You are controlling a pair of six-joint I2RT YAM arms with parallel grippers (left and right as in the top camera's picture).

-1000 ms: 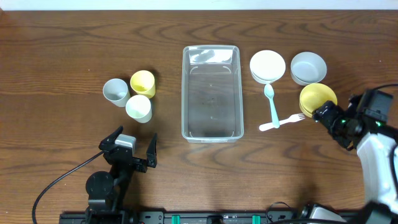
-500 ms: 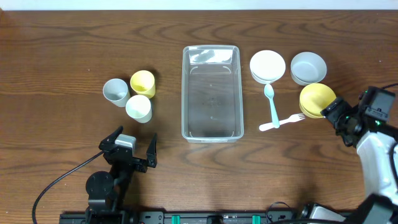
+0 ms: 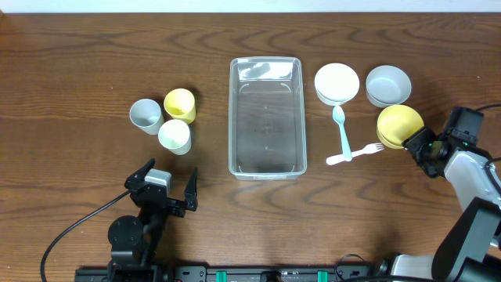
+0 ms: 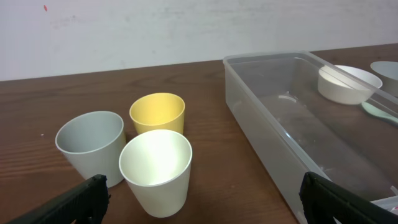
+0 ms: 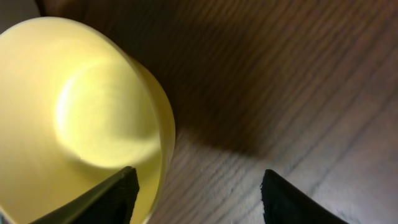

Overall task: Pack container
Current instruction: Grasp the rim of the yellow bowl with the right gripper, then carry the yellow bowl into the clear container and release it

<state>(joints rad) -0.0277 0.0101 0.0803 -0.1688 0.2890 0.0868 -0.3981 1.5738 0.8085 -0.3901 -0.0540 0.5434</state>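
One clear rect. plastic container (image 3: 265,117)

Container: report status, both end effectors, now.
Left end effector open, empty. Right end effector open, straddling yellow bowl rim. Container empty, nothing blocking it.

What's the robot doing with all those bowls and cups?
It is packing the clear container, which is empty so far. The right gripper has its open fingers on either side of the yellow bowl's rim, not squeezing yet. The left gripper sits open near the cups, touching nothing.
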